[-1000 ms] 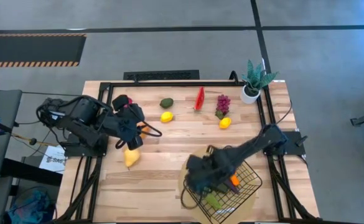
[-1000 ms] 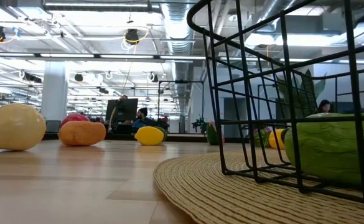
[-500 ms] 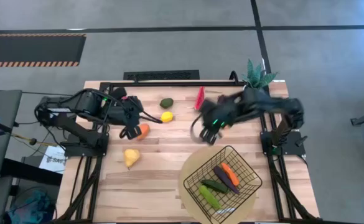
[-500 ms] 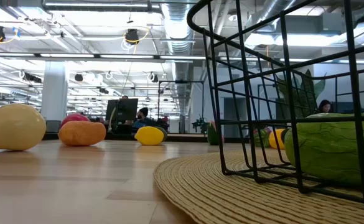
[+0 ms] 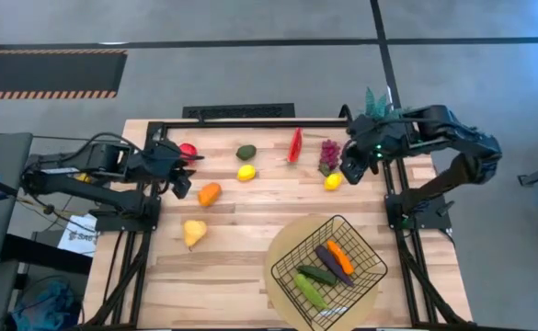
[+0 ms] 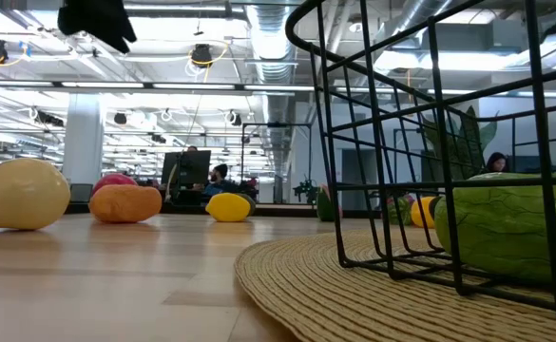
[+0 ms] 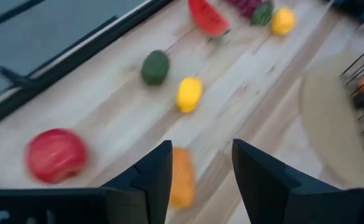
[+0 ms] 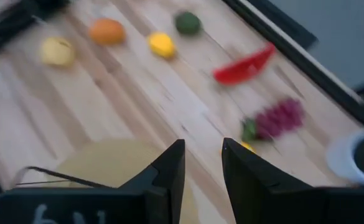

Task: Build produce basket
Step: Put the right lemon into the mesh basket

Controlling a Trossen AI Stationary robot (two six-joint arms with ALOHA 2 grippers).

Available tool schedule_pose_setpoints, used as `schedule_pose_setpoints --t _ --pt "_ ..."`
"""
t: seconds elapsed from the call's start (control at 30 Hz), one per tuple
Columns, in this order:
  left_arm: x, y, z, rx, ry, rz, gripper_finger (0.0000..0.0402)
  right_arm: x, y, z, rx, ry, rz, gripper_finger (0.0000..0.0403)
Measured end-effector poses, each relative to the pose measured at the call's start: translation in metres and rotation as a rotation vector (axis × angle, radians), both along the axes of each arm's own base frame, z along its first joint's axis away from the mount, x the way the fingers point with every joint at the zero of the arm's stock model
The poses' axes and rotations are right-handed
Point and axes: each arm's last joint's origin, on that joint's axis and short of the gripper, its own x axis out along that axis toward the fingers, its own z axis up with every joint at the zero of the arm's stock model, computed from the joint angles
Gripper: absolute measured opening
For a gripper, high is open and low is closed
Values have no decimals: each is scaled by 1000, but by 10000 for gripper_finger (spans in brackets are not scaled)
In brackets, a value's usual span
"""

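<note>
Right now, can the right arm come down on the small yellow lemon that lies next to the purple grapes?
Probably yes. The right pincer hangs open beside the small yellow lemon, and nothing covers it; the purple grapes lie close by, apart from it.

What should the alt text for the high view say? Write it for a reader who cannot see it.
Overhead view of a wooden table: a black wire basket on a round mat holds a carrot, aubergine and two cucumbers. Loose produce lies along the far side, the left gripper beside the orange and the right gripper near a lemon.
</note>
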Motion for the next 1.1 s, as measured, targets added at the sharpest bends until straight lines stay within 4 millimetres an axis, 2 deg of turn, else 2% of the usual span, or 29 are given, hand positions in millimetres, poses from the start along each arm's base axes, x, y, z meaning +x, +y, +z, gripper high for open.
schedule_pose_setpoints --t 0.13,0.33,0.53,0.67,0.77,0.87,1.0,1.1 --pt "6 0 -10 -22 -83 19 150 -12 -8 -30 14 101 -61 124" --pt "24 1 -17 -6 -121 72 150 -19 -18 -80 18 299 -79 123" --pt "41 2 -27 26 -75 142 150 -7 -33 -121 55 442 -115 123" --pt "30 5 -35 -30 26 210 150 2 -34 -138 58 519 -51 123" --pt "13 5 -36 -85 66 267 150 6 -33 -141 53 491 -46 123" --pt "-1 4 -32 -100 46 281 150 -2 -29 -135 29 441 -90 123" --pt "-20 5 -23 -75 -33 287 150 -37 -19 -117 8 370 -207 123" --pt "-36 6 -18 -50 -80 301 150 -66 -13 -101 2 212 -275 123"
